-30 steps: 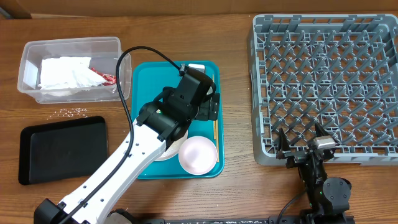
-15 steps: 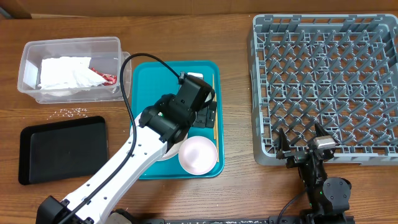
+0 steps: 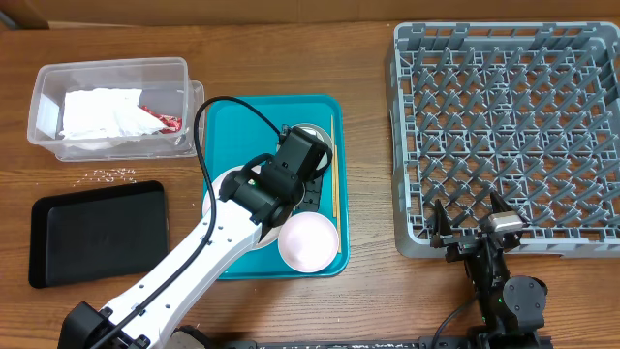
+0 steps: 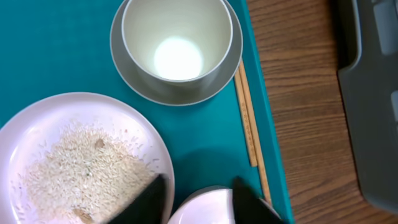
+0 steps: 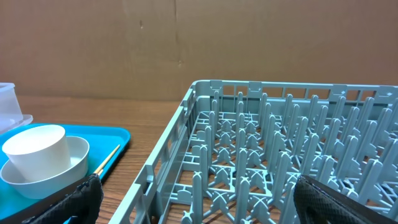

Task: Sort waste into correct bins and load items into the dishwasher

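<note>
My left gripper hangs low over the teal tray, above the far rim of a pale pink bowl. One finger is between that bowl and the rice-covered plate, the other over the bowl. The jaws stand partly narrowed, and I cannot tell whether they touch the rim. A white cup sits in a grey bowl beyond, with chopsticks along the tray's right edge. My right gripper is open and holds nothing, at the front left corner of the grey dish rack.
The clear tub at the back left holds a white napkin and a red wrapper. Rice crumbs lie on the table between it and the black tray.
The left arm has drawn back from over the cup toward the tray's near end, and its jaws have narrowed from wide open. The right arm has not moved.
</note>
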You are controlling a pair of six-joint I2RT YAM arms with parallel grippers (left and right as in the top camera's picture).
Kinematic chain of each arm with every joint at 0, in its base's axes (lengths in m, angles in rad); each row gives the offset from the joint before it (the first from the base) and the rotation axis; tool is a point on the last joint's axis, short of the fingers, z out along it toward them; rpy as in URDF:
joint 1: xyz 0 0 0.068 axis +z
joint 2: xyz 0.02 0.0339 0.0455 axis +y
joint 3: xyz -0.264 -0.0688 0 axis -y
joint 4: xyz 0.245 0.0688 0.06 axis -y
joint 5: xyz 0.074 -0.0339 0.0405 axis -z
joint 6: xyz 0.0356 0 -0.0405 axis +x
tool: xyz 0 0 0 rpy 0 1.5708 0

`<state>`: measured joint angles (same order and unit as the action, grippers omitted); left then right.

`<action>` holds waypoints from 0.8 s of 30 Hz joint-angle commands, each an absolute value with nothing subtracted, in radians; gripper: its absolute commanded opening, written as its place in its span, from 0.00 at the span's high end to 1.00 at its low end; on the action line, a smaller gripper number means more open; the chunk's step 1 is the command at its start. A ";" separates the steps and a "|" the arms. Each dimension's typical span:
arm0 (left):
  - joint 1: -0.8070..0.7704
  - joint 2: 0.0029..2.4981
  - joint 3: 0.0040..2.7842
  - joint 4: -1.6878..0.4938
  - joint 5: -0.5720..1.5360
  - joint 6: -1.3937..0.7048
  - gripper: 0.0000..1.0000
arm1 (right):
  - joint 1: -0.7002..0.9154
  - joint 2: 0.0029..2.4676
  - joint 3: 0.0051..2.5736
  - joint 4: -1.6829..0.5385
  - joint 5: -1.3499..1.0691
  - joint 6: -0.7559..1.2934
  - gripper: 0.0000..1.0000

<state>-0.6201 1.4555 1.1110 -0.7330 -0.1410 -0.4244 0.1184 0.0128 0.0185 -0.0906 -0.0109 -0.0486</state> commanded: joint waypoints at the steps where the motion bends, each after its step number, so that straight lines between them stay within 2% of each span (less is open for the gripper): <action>1: -0.616 1.453 1.106 -0.730 -0.130 -0.431 0.83 | 0.116 0.003 0.008 -0.084 -0.001 -0.050 0.00; 2: -0.616 1.453 1.106 -0.731 -0.129 -0.432 0.87 | 0.116 0.003 0.008 -0.084 -0.001 -0.050 0.00; 3: -0.616 1.453 1.106 -0.735 -0.121 -0.435 0.96 | 0.116 0.003 0.008 -0.084 -0.001 -0.050 0.00; 12: -0.616 1.453 1.106 -0.734 -0.094 -0.435 0.96 | 0.116 0.003 0.008 -0.084 -0.001 -0.050 0.00; 13: -0.616 1.453 1.106 -0.734 -0.104 -0.435 0.89 | 0.116 0.003 0.008 -0.084 -0.001 -0.050 0.00; 15: -0.616 1.453 1.106 -0.735 -0.121 -0.435 0.55 | 0.116 0.003 0.008 -0.084 -0.001 -0.050 0.00; 16: -0.616 1.453 1.106 -0.733 -0.128 -0.435 0.33 | 0.116 0.003 0.008 -0.084 -0.001 -0.050 0.00; 17: -0.616 1.453 1.106 -0.733 -0.141 -0.435 0.15 | 0.116 0.003 0.008 -0.084 -0.001 -0.050 0.00; 18: -0.616 1.453 1.106 -0.733 -0.151 -0.435 0.02 | 0.116 0.003 0.008 -0.084 -0.001 -0.050 0.00; 19: -0.616 1.453 1.106 -0.733 -0.166 -0.435 0.00 | 0.116 0.003 0.008 -0.084 -0.001 -0.050 0.00; 24: -0.616 1.453 1.106 -0.734 -0.226 -0.435 0.00 | 0.116 0.003 0.008 -0.084 -0.001 -0.050 0.00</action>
